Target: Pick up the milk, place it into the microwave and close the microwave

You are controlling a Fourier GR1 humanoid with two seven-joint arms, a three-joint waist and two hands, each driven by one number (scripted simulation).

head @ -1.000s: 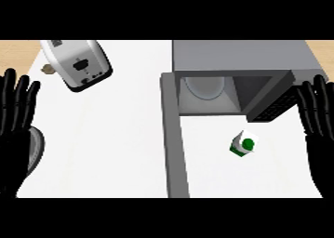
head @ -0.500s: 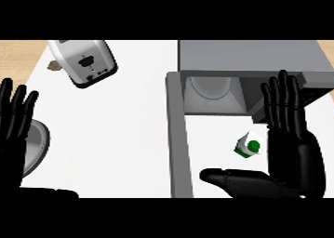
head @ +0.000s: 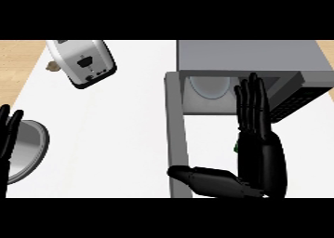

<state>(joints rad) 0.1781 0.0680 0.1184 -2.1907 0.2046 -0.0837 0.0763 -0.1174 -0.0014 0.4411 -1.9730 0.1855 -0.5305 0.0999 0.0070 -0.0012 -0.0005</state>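
My right hand is stretched flat over the counter in front of the microwave, fingers straight and pointing at its open cavity, thumb spread out to the left. It covers the milk carton; only a green sliver of the milk peeks out at the hand's left edge. The microwave's door hangs open toward me, along the left of the hand. A white turntable plate shows inside the cavity. At the view's left edge my left hand rests open, fingers up.
A white toaster lies tilted at the back left of the white counter. A grey round plate sits at the left edge, partly under my left hand. A small brown object peeks out beside the toaster.
My right hand has moved left over the milk, which was in plain sight before and is now almost hidden. The left hand has slid lower toward the left edge.
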